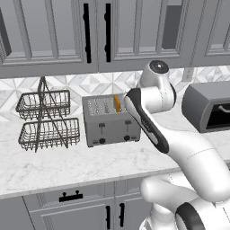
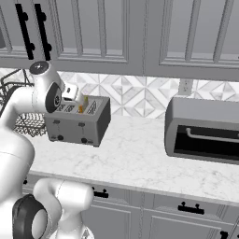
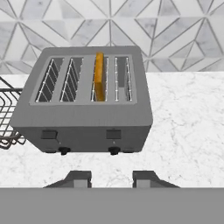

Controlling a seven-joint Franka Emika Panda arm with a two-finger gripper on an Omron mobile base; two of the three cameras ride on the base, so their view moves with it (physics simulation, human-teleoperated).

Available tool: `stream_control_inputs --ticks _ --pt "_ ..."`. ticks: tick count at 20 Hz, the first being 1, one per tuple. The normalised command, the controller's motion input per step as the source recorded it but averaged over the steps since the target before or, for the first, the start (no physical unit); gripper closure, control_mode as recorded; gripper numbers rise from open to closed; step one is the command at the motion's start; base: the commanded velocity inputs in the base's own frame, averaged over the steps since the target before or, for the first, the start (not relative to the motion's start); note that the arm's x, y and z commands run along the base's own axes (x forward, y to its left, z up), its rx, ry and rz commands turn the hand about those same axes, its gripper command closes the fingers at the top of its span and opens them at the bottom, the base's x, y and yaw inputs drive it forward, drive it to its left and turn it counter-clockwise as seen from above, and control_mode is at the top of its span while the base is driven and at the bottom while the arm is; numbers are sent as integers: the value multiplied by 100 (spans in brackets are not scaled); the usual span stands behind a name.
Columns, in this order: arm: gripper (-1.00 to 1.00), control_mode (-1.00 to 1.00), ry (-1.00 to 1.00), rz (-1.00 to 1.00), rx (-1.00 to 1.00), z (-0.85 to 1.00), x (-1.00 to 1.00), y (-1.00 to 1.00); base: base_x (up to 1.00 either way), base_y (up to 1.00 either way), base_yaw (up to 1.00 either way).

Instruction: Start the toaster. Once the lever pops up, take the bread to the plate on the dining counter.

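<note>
From the left base view, the toaster (image 1: 110, 120) sits on the marble bench (image 1: 67, 166) right beside a wire basket rack (image 1: 45, 119), and the bread (image 1: 117, 103) pokes up as a thin orange strip out of one of the right-hand slots, with the arm crossing in front of the toaster's right end. In the right base view the toaster (image 2: 78, 120) is partly behind the arm's upper joint, and the bread (image 2: 81, 108) is just a sliver of orange above the top, so not much to go on there; a bigger dark appliance (image 2: 203, 130) sits well apart to the right. The hand view is the good one: the bread (image 3: 99, 76) stands edge-on in the third slot from the left, and the pincer (image 3: 111, 178) hangs in front of and above the toaster (image 3: 85, 103) with its tips apart and nothing between them. My guess is the slice is light, kinda stiff but crumbly, so pinch the exposed top edge across its thin faces, gently, and lift straight up so it doesn't snag the slot wires.
</note>
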Motion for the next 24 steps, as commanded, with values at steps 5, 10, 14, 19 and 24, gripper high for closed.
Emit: stream_control_inputs --ticks 5,10,14,19,24 --pt "100 -100 0 0 0 -28 0 0 0 0 0" --pt "100 -100 0 0 0 -62 0 0 0 0 0" --pt "100 -100 0 0 0 -49 5 0 0 0 0" --pt "100 -100 0 0 0 -16 10 0 0 0 0" --pt "100 -100 0 0 0 0 37 0 0 0 0"
